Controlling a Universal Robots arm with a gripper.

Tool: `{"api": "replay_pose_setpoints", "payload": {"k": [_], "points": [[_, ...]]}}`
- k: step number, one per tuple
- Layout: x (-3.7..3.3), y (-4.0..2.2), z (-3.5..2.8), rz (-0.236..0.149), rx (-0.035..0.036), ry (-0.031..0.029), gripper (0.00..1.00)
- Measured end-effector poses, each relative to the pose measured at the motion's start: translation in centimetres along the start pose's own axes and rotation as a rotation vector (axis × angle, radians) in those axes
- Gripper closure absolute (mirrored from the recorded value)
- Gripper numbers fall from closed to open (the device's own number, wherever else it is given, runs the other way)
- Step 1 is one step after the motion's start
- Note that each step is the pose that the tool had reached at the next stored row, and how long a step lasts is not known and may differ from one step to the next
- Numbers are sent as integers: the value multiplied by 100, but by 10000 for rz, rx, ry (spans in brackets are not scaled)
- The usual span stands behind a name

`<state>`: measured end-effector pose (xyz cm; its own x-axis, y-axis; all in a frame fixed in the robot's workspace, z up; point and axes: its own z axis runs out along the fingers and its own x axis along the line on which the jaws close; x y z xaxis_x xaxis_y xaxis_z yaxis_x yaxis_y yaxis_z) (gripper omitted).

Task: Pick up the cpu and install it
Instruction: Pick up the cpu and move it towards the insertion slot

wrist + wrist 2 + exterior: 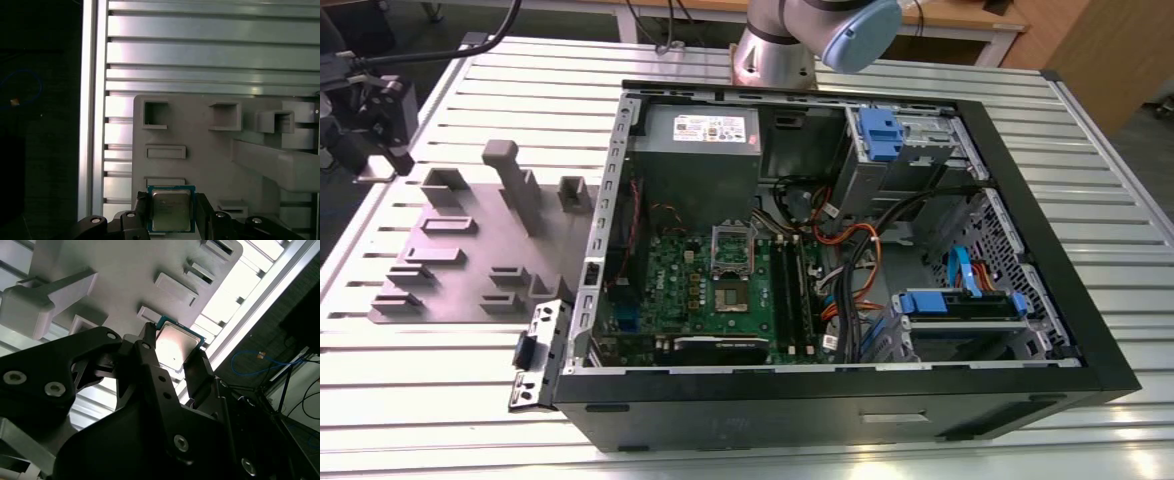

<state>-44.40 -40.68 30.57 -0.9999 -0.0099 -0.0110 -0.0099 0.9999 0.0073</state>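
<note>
Hold level, with the gripper (174, 351) pinching the cpu (176, 342) by opposite edges above the grey plate (467, 255), nine o'clock from the computer case (854, 400) in the exterior view.

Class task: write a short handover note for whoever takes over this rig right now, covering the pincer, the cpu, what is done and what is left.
Pincer: shut on the cpu, one finger on each of two opposite edges.
Cpu: over the grey moulded plate; it has lifted clear.
Done: the grasp.
Left: the cpu is not yet on the motherboard inside the open computer case.
</note>
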Motion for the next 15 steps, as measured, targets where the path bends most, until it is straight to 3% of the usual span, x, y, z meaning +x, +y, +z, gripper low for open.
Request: {"api": "replay_pose_setpoints", "payload": {"k": [15], "points": [[-1, 0, -54, 0, 0, -1, 53]]}}
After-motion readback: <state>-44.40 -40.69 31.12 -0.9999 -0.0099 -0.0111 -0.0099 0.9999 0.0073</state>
